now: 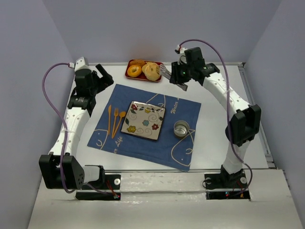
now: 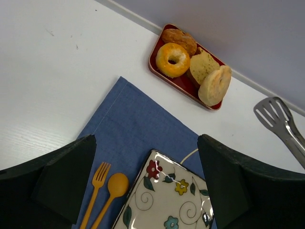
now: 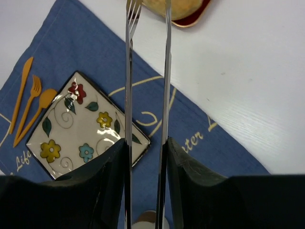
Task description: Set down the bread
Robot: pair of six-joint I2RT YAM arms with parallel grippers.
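Note:
The bread, a pale tan round roll, leans on edge at the right end of the red tray, beside a squarish bread piece and an orange-glazed donut. In the top view the bread lies in the tray at the table's back. My right gripper is shut on metal tongs. The tong arms stand apart with nothing between them, their tips in the air just off the tray's right end, short of the bread. My left gripper is open and empty above the cloth's back left.
A blue cloth holds a flowered square plate, an orange knife, fork and spoon to its left and a metal cup to its right. A browner pastry lies at the tray's back. Walls close off the table's back and sides.

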